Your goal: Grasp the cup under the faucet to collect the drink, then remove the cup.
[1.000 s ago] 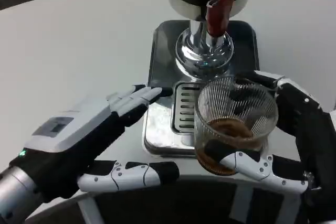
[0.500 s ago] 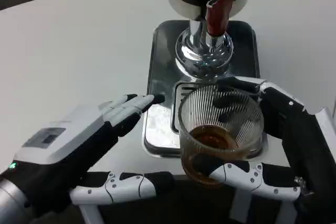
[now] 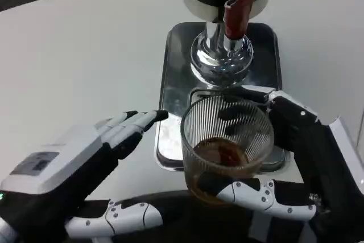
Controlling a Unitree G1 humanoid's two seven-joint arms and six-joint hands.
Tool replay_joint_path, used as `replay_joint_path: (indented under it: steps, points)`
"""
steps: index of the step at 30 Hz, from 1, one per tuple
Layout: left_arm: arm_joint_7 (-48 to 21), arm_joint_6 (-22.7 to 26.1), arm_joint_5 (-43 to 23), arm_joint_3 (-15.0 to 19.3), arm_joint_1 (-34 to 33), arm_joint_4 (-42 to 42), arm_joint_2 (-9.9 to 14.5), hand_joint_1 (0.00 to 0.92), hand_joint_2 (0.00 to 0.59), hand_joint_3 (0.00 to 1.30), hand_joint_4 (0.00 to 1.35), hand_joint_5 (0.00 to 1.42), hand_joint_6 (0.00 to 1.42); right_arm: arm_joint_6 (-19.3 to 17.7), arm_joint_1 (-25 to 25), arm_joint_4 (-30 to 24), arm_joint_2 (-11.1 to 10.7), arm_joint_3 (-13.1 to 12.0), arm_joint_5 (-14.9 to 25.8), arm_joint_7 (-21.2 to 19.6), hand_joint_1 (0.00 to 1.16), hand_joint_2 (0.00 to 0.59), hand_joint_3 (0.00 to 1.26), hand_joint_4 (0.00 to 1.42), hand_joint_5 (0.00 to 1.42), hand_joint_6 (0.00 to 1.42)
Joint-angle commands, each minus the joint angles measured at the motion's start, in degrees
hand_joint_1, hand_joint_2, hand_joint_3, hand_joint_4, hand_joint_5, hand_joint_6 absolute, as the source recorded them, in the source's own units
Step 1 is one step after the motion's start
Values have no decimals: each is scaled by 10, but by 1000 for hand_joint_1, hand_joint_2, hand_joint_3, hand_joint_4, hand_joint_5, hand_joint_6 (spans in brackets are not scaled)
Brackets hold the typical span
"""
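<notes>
Head view shows the right hand (image 3: 296, 163) wrapped around a ribbed glass cup (image 3: 226, 146), fingers behind it and the thumb across its lower front. Brown drink sits in the bottom of the cup. It is held at the front edge of the steel drip tray (image 3: 176, 83), forward of the chrome faucet (image 3: 222, 55) with its red handle (image 3: 236, 15). On the other side, the left hand (image 3: 85, 163) hovers with fingers spread and holding nothing, its fingertips near the tray's front left corner above the white counter (image 3: 74, 55).
</notes>
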Motion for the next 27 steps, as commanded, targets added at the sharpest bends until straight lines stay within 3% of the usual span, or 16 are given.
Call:
replay_joint_path:
  steps: [1, 27]
  points:
    - [1, 5, 13, 8, 19, -14, -8, 0, 104, 57, 0, 0, 28, -3, -3, -18, 2, 11, 10, 4, 1036, 105, 794, 900, 1070, 1127]
    - [-5, 2, 18, 32, 45, -25, -14, 0, 104, 38, 0, 0, 28, 0, -5, -16, -7, 12, 14, 9, 1042, 105, 807, 912, 1082, 1147]
